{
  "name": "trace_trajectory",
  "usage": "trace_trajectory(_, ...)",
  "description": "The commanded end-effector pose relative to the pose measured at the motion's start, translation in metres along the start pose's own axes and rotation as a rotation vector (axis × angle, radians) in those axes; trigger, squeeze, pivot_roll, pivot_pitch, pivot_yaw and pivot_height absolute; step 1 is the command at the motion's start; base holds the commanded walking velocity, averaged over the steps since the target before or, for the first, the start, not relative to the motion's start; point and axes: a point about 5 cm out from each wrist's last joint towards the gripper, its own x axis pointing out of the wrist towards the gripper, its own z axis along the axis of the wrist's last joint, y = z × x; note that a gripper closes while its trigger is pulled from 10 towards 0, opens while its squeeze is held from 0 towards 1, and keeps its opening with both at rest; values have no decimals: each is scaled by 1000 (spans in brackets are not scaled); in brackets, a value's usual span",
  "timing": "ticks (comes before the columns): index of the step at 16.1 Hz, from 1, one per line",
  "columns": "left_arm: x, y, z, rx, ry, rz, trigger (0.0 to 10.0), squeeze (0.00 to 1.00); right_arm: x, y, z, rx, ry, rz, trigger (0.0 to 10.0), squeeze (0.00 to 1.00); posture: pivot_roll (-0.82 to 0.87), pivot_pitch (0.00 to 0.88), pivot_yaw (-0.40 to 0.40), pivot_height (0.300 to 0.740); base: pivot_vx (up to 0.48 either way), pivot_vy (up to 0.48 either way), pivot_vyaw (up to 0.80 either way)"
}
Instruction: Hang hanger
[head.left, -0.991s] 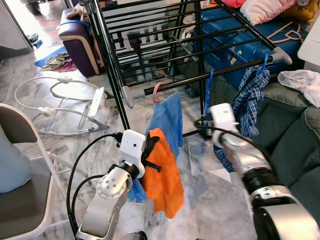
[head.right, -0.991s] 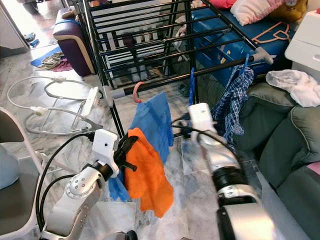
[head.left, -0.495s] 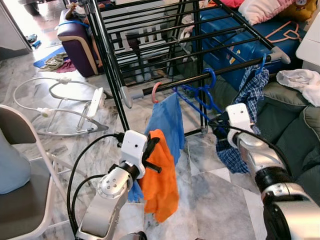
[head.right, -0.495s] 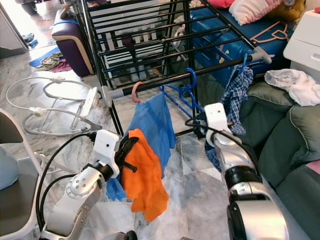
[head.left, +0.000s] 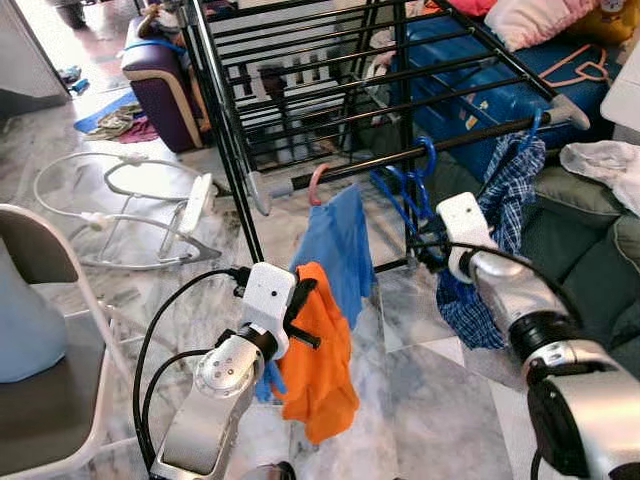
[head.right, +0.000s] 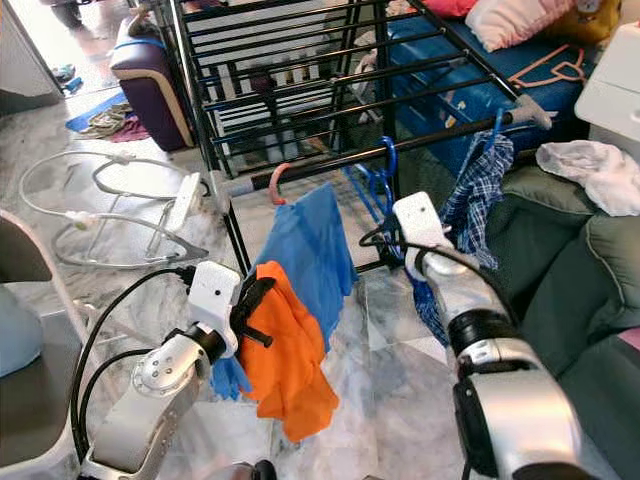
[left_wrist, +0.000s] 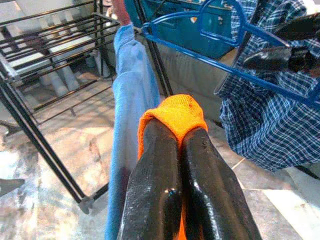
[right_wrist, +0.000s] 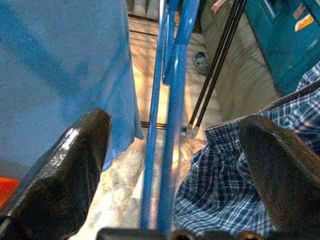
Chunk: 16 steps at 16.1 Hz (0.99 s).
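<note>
Blue hanger (head.left: 408, 190) hooked on drying rack (head.left: 330, 90) front rail beside blue shirt (head.left: 337, 247), right hand (right_wrist: 172, 165) fingers wide around it, left hand (left_wrist: 172, 150) clamping orange cloth (head.left: 318, 350).

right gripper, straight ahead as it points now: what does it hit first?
Probably the blue hanger: its bars run between the open fingers of the right gripper, dead ahead. Past them lies the floor by the drying rack. The blue cloth and plaid shirt flank the line; depth is unclear.
</note>
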Motion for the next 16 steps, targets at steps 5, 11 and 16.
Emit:
trace_trajectory(5, 1, 0, 2, 16, 6, -7, 10000, 0, 3, 0, 10, 28, -19, -7, 5922, 0, -97, 78, 70, 740, 0, 0, 0)
trace_trajectory(11, 1, 0, 2, 17, 8, -4, 10000, 0, 1, -12, 7, 9, 1, -78, 10000, 0, -94, 78, 69, 740, 0, 0, 0)
trace_trajectory(16, 2, 0, 2, 21, 11, -11, 10000, 0, -2, -22, 5, 10, 8, -110, 10000, 0, -100, 78, 76, 740, 0, 0, 0)
